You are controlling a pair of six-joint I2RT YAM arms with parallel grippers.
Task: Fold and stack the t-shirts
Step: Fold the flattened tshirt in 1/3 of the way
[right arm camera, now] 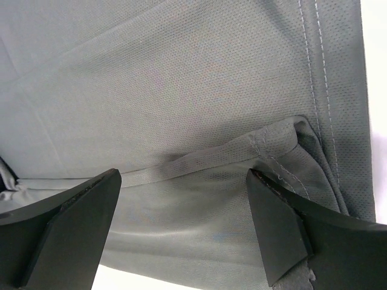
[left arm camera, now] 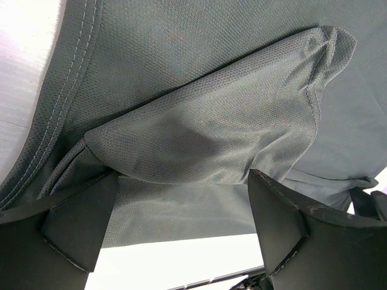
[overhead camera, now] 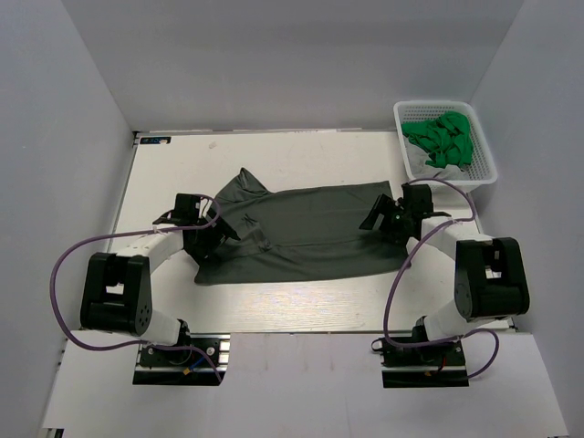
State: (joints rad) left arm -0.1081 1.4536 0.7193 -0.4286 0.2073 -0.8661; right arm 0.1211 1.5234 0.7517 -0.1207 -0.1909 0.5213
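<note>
Charcoal grey t-shirt point(overhead camera: 301, 233) of soft cloth lies partly folded in the middle of the white table point(overhead camera: 301, 310), with its collar end towards the left arm. The left gripper point(overhead camera: 217, 239) is positioned over the collar end; its jaws are held wide apart, and a raised fold of cloth is seen between them, but nothing is clamped. The right gripper point(overhead camera: 381, 217) is placed at the right hem, also fully spread, with a folded hem corner between the fingers, not gripped. Bright emerald green t-shirts point(overhead camera: 443, 139) are heaped in the white plastic lattice basket point(overhead camera: 484, 173) at the far right corner.
</note>
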